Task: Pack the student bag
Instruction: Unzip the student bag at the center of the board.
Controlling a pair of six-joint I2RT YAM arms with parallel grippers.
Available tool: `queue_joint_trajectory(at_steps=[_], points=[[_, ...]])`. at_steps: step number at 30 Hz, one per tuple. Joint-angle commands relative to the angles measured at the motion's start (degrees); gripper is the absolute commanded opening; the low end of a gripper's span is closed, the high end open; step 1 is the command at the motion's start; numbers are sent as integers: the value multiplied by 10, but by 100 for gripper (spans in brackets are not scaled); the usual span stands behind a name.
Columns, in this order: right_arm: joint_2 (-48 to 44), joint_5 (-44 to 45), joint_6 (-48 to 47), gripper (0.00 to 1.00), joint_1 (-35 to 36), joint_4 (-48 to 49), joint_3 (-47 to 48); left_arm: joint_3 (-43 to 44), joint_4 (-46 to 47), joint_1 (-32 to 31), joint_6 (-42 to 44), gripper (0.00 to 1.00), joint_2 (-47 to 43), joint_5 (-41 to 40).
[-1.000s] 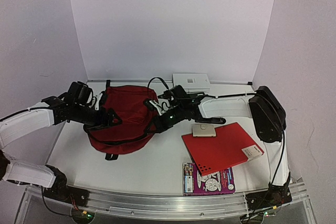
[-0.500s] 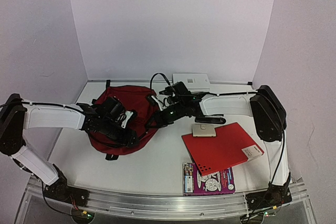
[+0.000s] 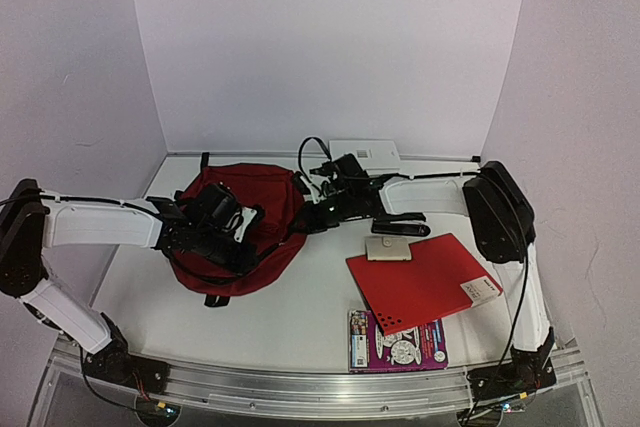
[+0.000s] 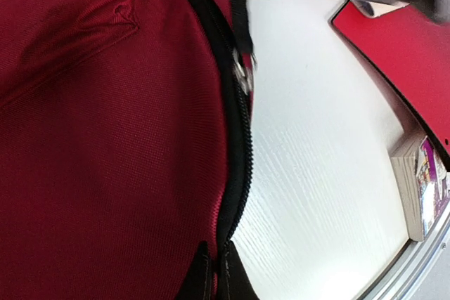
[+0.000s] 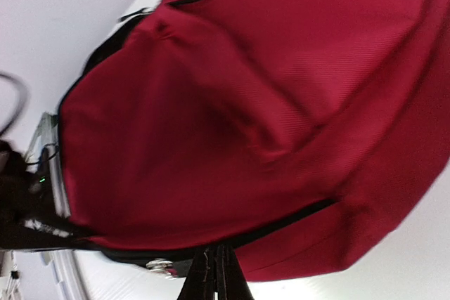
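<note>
Both the left fingers (image 4: 202, 277) and right fingers (image 5: 204, 284) pinch the bag (image 3: 250, 187) at its zip (image 4: 239, 138); anchor one, pull the other slowly along it.

Bare white table (image 3: 300, 317); on it student bag (image 3: 255, 192), red folder (image 3: 420, 282), purple booklet (image 3: 400, 347), white box (image 3: 365, 155)

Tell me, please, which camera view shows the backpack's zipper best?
The left wrist view: the black zipper runs down the backpack sharply, metal pull included. The right wrist view shows only a blurred black strip; the top view shows a thin dark line, partly behind the left arm.
</note>
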Motion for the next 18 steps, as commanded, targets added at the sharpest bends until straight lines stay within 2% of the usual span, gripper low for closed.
queue_joint_trajectory(at_steps=[1,10,18], points=[[45,63,-24,0,-28,13,36,-9,-18,-9,-2,0,-47,0],[97,94,-42,0,-58,13,79,-26,-52,-13,-8,0,-88,-12],[130,120,-47,0,-86,14,143,-17,-66,-28,-16,0,-70,15]])
